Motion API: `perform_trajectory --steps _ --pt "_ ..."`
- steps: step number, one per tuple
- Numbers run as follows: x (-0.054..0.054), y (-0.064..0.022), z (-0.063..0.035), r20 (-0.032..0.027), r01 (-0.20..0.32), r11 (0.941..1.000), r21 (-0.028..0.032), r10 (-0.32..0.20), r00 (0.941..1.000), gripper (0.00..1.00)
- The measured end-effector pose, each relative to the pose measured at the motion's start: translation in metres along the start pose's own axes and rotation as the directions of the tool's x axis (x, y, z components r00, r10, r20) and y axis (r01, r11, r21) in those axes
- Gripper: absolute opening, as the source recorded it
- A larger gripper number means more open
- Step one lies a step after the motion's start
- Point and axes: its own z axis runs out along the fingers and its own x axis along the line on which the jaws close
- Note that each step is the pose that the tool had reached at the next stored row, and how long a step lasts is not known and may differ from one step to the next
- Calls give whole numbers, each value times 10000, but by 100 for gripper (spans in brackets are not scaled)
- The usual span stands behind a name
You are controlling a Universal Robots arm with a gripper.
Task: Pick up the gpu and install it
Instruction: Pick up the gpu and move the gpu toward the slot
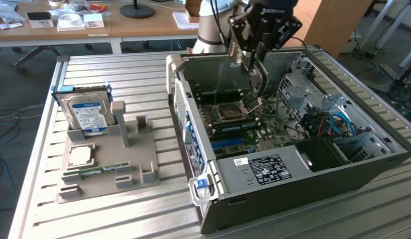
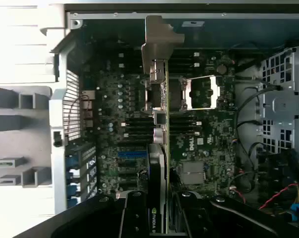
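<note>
I hold the gpu clamped edge-on between the gripper fingers, hanging over the motherboard inside the open case, not yet seated. Pick-up is done; the install step is in hand. I judge seating calls for lining the card's edge with a slot and its bracket with the case wall.
</note>
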Motion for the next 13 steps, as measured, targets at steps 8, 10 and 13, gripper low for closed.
perform_trajectory --steps 8,10,13 --pt "-361 17 9 0 -2 10000 -19 2 10000 27" --pt "-451 21 11 -1 -1 10000 -22 1 10000 27" --pt "-589 28 15 -1 -1 10000 -25 1 10000 27"
